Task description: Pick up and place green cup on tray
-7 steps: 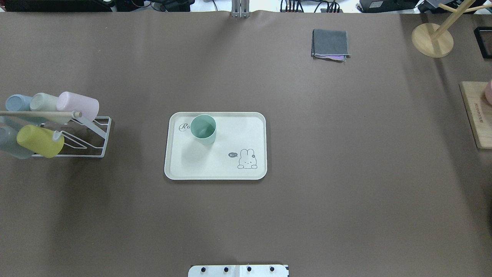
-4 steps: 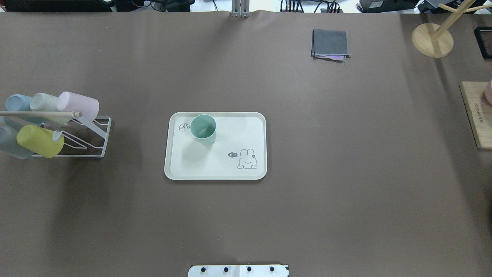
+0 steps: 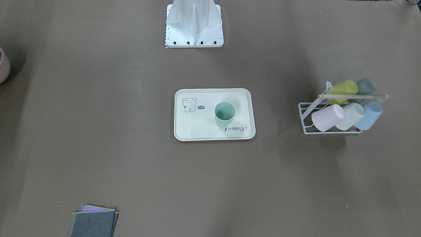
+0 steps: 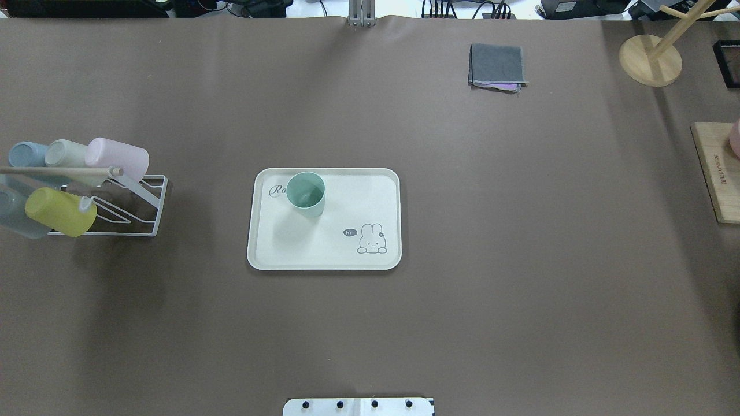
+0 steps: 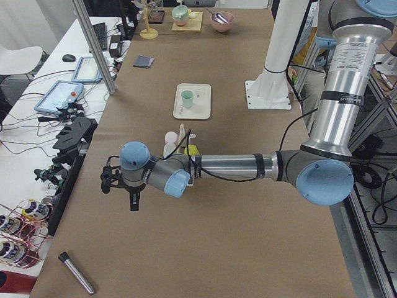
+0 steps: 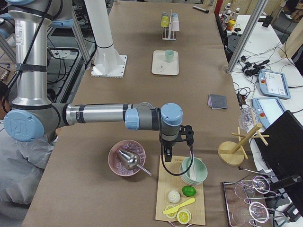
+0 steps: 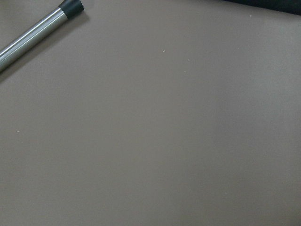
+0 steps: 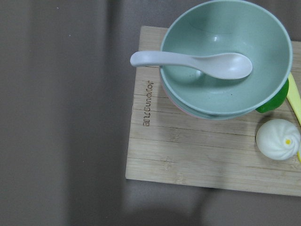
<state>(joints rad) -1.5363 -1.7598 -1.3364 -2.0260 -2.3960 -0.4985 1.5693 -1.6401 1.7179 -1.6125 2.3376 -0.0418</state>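
Centred on the table [image 4: 520, 260], the tray [image 4: 347, 254] is seen to carry the green cup [image 4: 306, 193], which is stood upright toward the tray's 11 o'clock corner in the overhead view. The placement is therefore judged complete. The left gripper [image 5: 110, 179] is held over bare table near a metal tube [image 7: 33, 35]. The right gripper [image 6: 185, 135] is held above a green bowl [image 8: 268, 52]. Both are kept well clear of the tray, and it cannot be told whether the fingers are spread or pressed together.

A brown table [image 4: 520, 289] fills the overhead view. In the exterior left view, a white desk [image 5: 38, 76] and chair [image 5: 11, 57] stand at ten o'clock.
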